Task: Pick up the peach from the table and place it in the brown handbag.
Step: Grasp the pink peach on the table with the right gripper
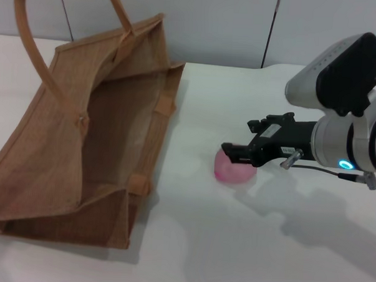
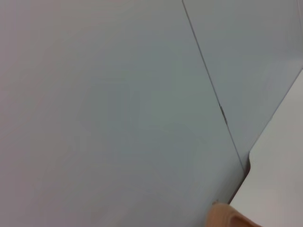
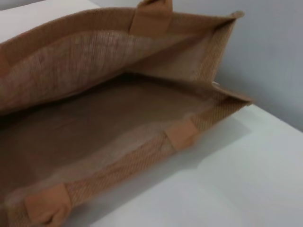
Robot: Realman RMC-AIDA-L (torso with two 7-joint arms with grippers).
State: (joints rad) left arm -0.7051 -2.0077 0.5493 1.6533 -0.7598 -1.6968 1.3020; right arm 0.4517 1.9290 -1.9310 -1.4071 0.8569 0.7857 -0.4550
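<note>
Right pincer (image 1: 232,153) sits at the peach (image 1: 234,170) on the bench (image 1: 246,243); it's open, not clamped. Peach looks light and smooth, probably slippery, so grab across its widest middle.

A pale grey wall (image 1: 230,24) is standing behind the work area, and dark vertical seams (image 1: 269,32) are running down it, dividing it into flat panels

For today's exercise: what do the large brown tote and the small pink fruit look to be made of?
Brown woven handbag: coarse jute-like fabric, matte, weave visible, smoother trim strips. Small pink peach under the right gripper: probably smooth plastic or foam, uncertain.
</note>
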